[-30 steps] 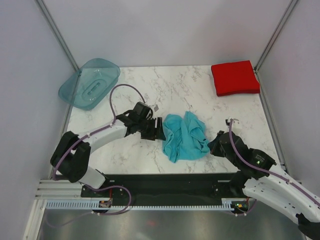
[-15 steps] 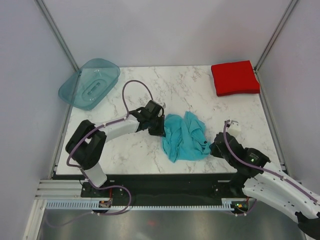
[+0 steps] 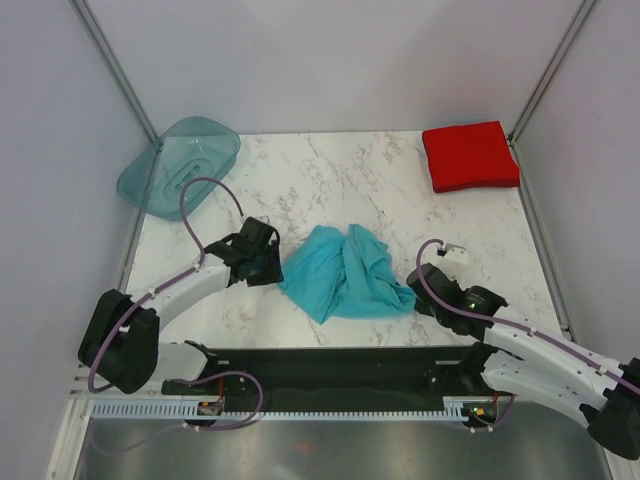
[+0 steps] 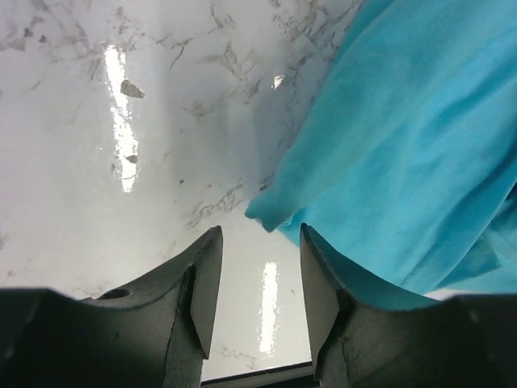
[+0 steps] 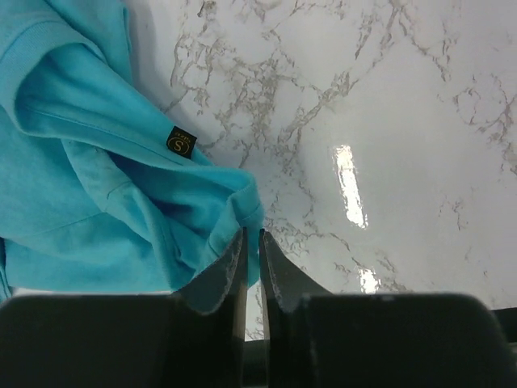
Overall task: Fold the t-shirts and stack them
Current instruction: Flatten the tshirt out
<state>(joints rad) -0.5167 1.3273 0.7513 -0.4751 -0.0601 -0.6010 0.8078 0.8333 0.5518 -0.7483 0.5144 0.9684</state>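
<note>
We start with the marble surface (image 3: 330, 170), which is glossy, so cloth dragged across it may slide as a lump instead of spreading out. The turquoise t-shirt (image 3: 340, 280) lies crumpled near the middle of the near edge, between the two arms, with its layers bunched and overlapping. In our judgement the main risk is pulling on two points of the same fold, which would twist the heap tighter instead of opening it. The teal tray (image 3: 180, 165) sits at the far left corner, well apart, and looks unlikely to interfere. The red t-shirt (image 3: 470, 155) rests as a folded square at the far right corner. A wide sweep by the right arm could knock it out of shape.

The left gripper (image 4: 258, 242) has its jaws apart and holds nothing, with a corner of cloth just beyond its fingertips. If it closes from here it may catch only air. The right gripper (image 5: 251, 238) has its jaws nearly together at the hem. We cannot tell whether any cloth is caught between them, and a thin pinch could slip free under tension.
</note>
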